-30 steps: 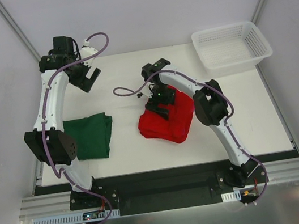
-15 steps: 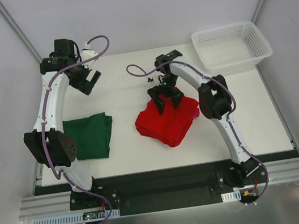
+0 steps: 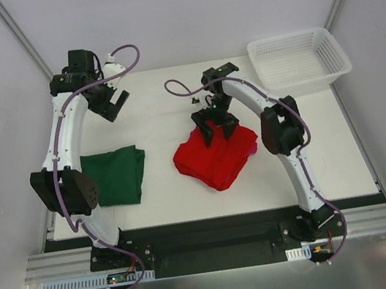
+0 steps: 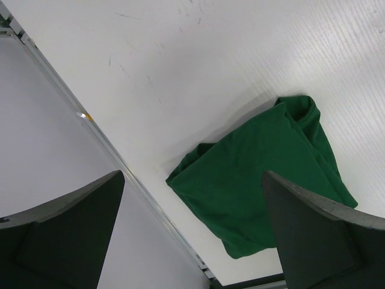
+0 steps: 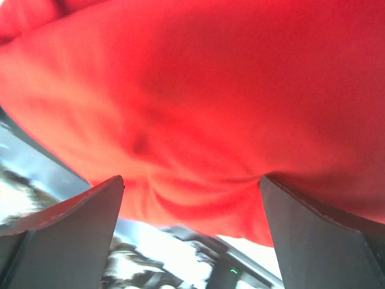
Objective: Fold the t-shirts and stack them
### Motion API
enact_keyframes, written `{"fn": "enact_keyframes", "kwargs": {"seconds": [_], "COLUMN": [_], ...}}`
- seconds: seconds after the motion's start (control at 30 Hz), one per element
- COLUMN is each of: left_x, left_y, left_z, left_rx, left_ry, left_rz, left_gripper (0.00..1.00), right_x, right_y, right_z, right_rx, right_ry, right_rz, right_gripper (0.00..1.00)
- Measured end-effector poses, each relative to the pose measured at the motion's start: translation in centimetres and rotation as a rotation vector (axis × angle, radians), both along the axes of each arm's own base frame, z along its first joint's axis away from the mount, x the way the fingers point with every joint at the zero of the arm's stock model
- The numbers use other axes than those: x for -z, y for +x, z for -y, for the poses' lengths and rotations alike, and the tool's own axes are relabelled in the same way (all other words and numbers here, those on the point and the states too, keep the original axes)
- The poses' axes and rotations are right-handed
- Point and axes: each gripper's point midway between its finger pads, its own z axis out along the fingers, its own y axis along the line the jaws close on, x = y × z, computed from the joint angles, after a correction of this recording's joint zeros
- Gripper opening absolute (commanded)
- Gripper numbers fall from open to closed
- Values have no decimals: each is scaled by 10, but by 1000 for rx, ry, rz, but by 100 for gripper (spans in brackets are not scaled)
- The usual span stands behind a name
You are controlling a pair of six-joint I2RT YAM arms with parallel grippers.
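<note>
- Green cloth first: the dark green t-shirt (image 3: 115,176) lies near the left edge of the table (image 3: 164,105), already a rough flat rectangle, partly hidden behind the left arm's elbow in the top view.
- Red t-shirt (image 3: 214,159) sits at the near centre, well apart from the green one, as a rumpled, loosely doubled bundle with soft creases.
- Both shirts look light, limp and non-slip. They will sag and unfold if lifted by one point, so I'd pinch through all the layers at a folded edge or corner, ideally at two spots.
- Right gripper (image 3: 218,133) hovers at the far edge of the red bundle with its claw released and nothing between the jaws. The wrist view shows only red cloth close below.
- Left gripper (image 3: 117,105) hangs farther back on the left, jaws spread wide and empty, looking down at the green shirt from well above.
- White mesh basket (image 3: 295,34) stands at the far right corner.
- Against a second ago, the right gripper has risen a little and turned over the far part of the red bundle. The bundle has spread slightly leftward. The left arm and the green shirt are unchanged.
</note>
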Motion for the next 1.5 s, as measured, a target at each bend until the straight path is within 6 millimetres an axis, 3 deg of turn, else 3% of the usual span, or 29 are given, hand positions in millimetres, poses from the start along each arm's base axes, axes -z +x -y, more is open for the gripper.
{"fn": "enact_keyframes", "kwargs": {"seconds": [0.2,0.33,0.5,0.63,0.8,0.87,1.1,1.23,1.5], "left_x": [-6,-8,-27,-46,-53,-50,-39,-40,-40], "left_y": [2,2,-7,-25,-48,-53,-60,-60,-60], "left_z": [0,-6,-44,-71,-67,-66,-67,-67,-67], "left_rx": [4,-5,-102,-177,-173,-173,-178,-178,-178], "left_ry": [0,-2,-40,-44,-48,-48,-45,-44,-44], "left_rz": [18,23,74,128,147,140,110,113,114], "left_gripper": [98,99,99,99,99,99,99,99,99], "right_x": [-39,-70,-103,-98,-66,-56,-41,-49,-68], "right_y": [-5,-9,-6,-8,-10,-9,12,29,22], "right_z": [1,15,32,64,85,80,32,9,-7], "right_rx": [-172,-351,-752,-1143,-1342,-1383,-1486,-1519,-1557], "right_ry": [29,29,45,91,201,241,344,353,377], "right_rz": [174,332,554,614,583,589,676,724,748], "right_gripper": [100,100,100,100,100,100,100,100,100]}}
